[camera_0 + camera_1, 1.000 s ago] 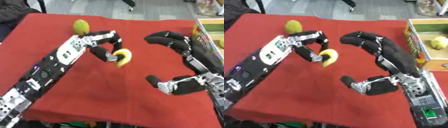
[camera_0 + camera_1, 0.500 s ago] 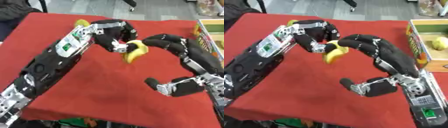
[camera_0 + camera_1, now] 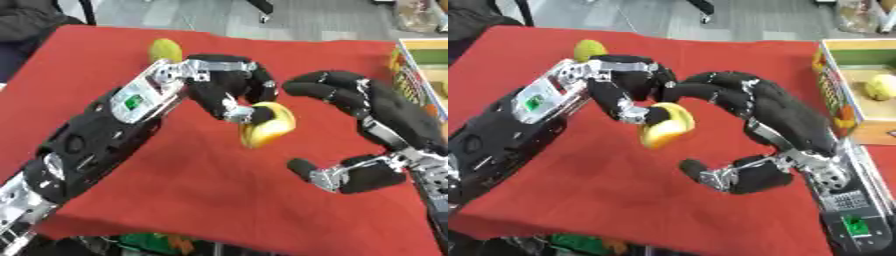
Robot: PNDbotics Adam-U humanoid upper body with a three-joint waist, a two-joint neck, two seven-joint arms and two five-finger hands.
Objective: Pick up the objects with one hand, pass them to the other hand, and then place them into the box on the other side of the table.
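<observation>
1. Waiting with its fingers spread and curved and the thumb held low, the right hand (image 3: 385, 125) holds nothing; it forms an open cup just beside the yellow fruit (image 3: 267, 125).
2. Above the red surface (image 3: 175, 200), the left hand (image 3: 229, 90) has its fingers curled around this fruit and pinches it in the air, between both hands.
3. The step in hand is, I judge, the passing from the left hand to the right one.
4. Next, the right fingers need to close around the fruit before the left fingers let go.
5. Farther away, a second yellow-green fruit (image 3: 590, 48) lies on the surface behind the left arm.
6. At the far right stands the box (image 3: 846, 117), with one fruit (image 3: 878, 86) already inside.
</observation>
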